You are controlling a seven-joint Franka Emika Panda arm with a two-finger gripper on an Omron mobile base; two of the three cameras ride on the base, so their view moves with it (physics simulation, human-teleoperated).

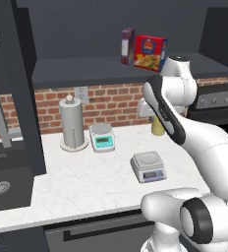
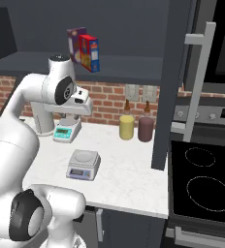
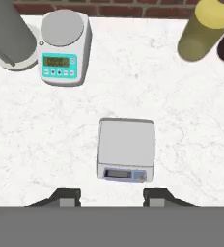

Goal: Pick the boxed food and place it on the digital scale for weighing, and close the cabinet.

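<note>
White marble desk (image 1: 86, 182) runs below a red brick wall, and the digital scale (image 3: 126, 150) sits on it with its silver platform bare. Taking that scale as the landmark, the teal-and-white scale (image 3: 63, 47) lies behind it and to one side, next to a grey canister (image 1: 72, 123); a yellow bottle (image 3: 201, 31) stands behind it on the other side. High above the scale, inside the open cabinet (image 1: 111, 69), the boxed food (image 1: 151, 53) stands upright on the shelf, just beside a narrow dark purple box (image 1: 127, 46). The tool (image 3: 109, 198) hovers over the scale, looking straight down, empty, with its fingers spread wide open and a broad gap between the tips.

Picking the box seems to be the step in hand. A good approach likely means keeping the fingers spread, rising to the shelf, and closing across the red box's thin sides without nudging its purple neighbour.
</note>
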